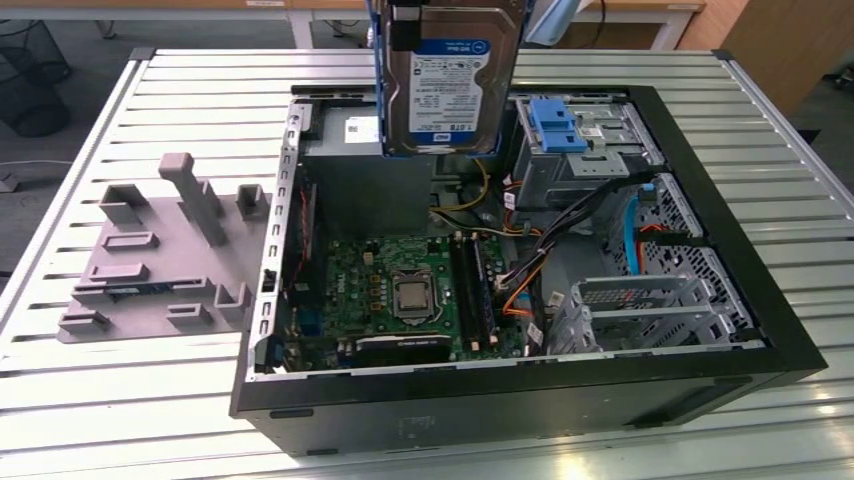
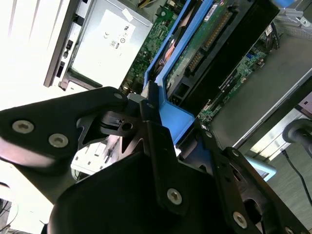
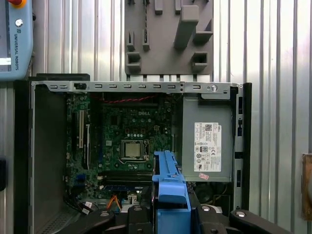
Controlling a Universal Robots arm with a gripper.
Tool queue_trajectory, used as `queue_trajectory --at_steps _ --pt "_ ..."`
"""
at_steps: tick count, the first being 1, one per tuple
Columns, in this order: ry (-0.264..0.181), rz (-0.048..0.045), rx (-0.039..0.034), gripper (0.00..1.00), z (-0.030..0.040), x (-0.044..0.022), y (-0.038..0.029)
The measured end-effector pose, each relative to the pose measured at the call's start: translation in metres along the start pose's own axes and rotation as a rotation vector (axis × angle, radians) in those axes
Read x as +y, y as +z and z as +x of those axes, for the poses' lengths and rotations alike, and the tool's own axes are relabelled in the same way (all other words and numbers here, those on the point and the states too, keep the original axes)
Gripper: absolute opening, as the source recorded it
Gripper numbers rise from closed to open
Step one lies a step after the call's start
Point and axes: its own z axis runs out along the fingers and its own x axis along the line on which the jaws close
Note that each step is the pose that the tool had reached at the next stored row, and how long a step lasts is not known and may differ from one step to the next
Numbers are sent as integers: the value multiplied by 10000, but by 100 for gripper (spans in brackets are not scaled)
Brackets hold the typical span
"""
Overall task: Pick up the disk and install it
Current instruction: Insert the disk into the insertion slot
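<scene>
Claw [image 2: 173, 122] is clamped on the disk [image 1: 447, 80] by the end of its blue bracket [image 3: 170, 190]. The grip looks centred in both wrist views. The disk hangs upright in the air over the far side of the open computer case [image 1: 534, 400], label toward the exterior camera, clear of everything inside. Step in hand, as I read it: carry it over the case and line it up with a bay.

Notes for doing it well:
- The grip is on plastic at one end only, so the disk acts as a long lever. Go slow with no sharp wrist turns, or it may pivot in the claw.
- The grey metal box [image 3: 207, 141] is below it, with the motherboard [image 1: 400, 290] nearer. Don't lose height over the board.
- Cables [image 1: 587, 205] run on the exterior view's right, between the blue latch piece [image 1: 558, 125] and the empty drive cage [image 1: 641, 305] nearer. That is the likely snag point.
- I can't tell from these views which bay takes it; probably one of the right-hand cages.
- Square the bracket to the slot before lowering, since a tilted entry would jam.
</scene>
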Motion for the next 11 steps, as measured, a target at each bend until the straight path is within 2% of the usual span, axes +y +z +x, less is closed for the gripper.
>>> queue_trajectory --at_steps 8,11 --pt "1 9 -1 36 179 -1 11" --pt "3 23 -2 36 297 -2 19"
